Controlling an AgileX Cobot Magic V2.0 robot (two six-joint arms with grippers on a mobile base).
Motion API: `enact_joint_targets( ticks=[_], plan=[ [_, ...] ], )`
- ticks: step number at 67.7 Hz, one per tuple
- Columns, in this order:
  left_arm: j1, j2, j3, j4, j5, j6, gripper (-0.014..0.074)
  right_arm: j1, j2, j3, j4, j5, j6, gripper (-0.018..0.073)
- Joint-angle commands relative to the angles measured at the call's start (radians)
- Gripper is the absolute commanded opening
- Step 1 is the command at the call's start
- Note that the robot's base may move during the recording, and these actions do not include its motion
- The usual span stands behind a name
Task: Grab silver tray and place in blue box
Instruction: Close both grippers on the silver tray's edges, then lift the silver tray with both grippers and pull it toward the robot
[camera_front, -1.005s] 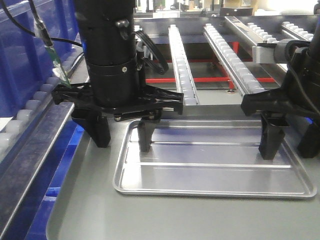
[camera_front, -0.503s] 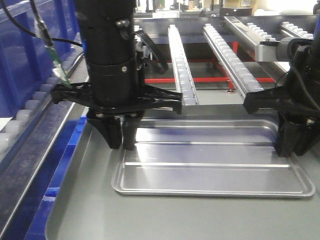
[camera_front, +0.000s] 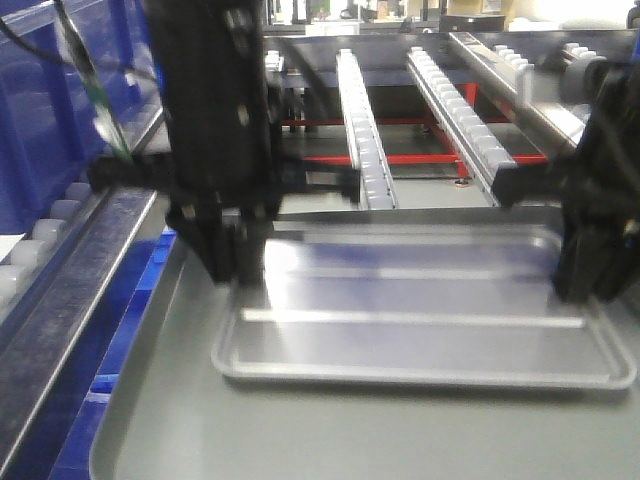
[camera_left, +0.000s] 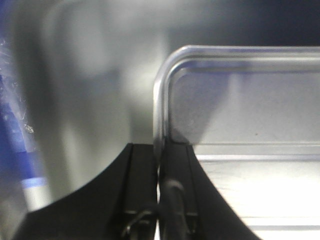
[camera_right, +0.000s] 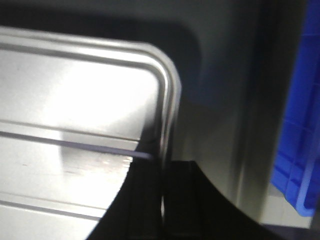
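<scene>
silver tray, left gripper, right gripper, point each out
silver tray (camera_front: 420, 300), front-facing view, middle of flat base
left gripper (camera_left: 160, 156), left wrist view, midway between fingertips on tray lip
right gripper (camera_right: 165, 172), right wrist view, midway between fingertips

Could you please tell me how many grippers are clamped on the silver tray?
2. The left gripper pinches the silver tray's left rim near its far corner; the right gripper pinches the right rim near its far corner. None seems hidden.
</scene>
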Motion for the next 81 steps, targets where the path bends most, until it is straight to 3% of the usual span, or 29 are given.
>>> enact_joint_targets(
  ticks=[1,17,30,44,56,81],
  plan=[
    [-0.003,-0.116,-0.033,0.059,0.051,0.001,-0.0098,0.001,-0.084,-0.064,-0.018,0.047,-0.003,0.0057],
    [-0.005,-0.261,-0.033,0.104,0.182,0.003,-0.0098,0.078,-0.143,-0.226,-0.029,0.172,0.043,0.0057],
    [-0.005,-0.374,-0.033,0.107,0.260,0.020,-0.0098,0.202,-0.157,-0.299,-0.194,0.284,0.197,0.0057],
    [-0.044,-0.429,-0.033,0.109,0.340,0.023,-0.0098,0.301,-0.185,-0.339,-0.201,0.301,0.252,0.0057],
    [-0.091,-0.432,-0.031,0.160,0.357,0.022,-0.0098,0.314,-0.194,-0.362,-0.216,0.340,0.252,0.0057],
    [-0.091,-0.405,-0.031,0.151,0.356,0.017,-0.0098,0.314,-0.224,-0.364,-0.279,0.398,0.252,0.0057]
  ],
)
